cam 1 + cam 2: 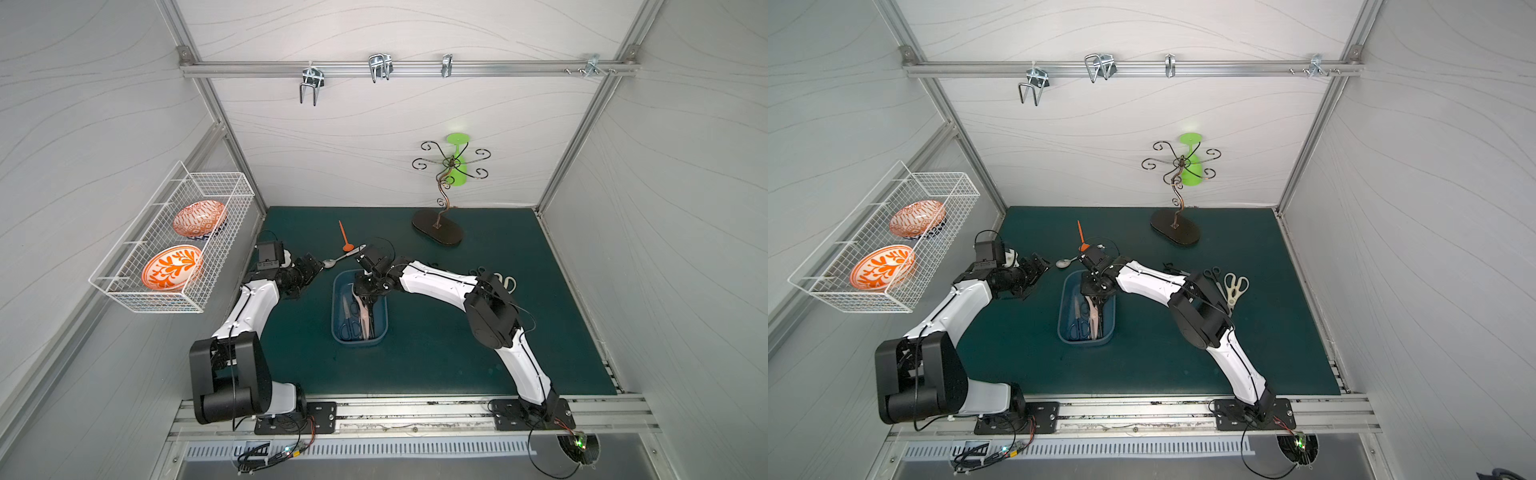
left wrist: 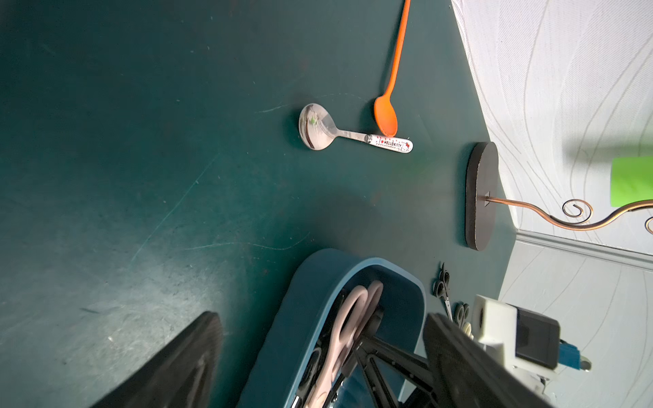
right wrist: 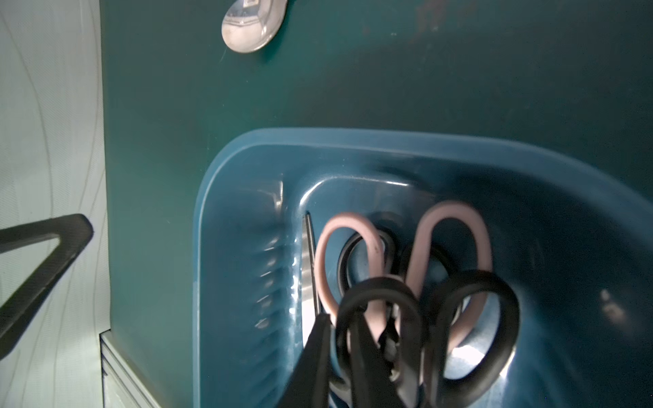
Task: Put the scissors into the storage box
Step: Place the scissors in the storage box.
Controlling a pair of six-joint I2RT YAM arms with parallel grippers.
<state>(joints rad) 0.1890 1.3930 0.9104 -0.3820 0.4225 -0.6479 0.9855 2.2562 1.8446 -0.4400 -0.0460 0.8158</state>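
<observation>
The right arm (image 1: 436,282) arches over from its base and dips its wrist into the far end of the storage box (image 1: 360,343), which I judge to be a delivery. The right gripper (image 1: 362,298) is down among the handles, its jaws narrow on either side of one loop of a black pair of scissors (image 3: 378,285), which rides on top of the pink pair (image 3: 321,268). Whether the jaws pinch that loop or stand slack round it, I cannot tell.

The left arm (image 1: 249,307) rests just beside the box's far left corner. The left gripper (image 1: 315,271) is spread wide and empty, probably clear of the drop yet near enough to steady the tub. The box lies lengthwise between the arms, in reach of both. A dark blue pair (image 1: 349,328) lies flat along its left wall.

The job is not done. A cream-white pair (image 1: 1235,286) and some black pairs (image 1: 1214,276) lie on the mat to the robot's right, beside the right arm's elbow.

White wave-lined walls (image 1: 374,124) on an aluminium frame (image 1: 415,68) enclose a dark green mat (image 1: 436,353). A wire basket (image 1: 226,249) on the left wall holds two orange-patterned bowls (image 1: 172,266). A scrolled metal stand (image 1: 436,235) at the back carries an upturned green goblet (image 1: 457,166). Beyond the box lie a steel spoon (image 2: 318,127) and an orange long-handled spoon (image 2: 387,113), touching.
</observation>
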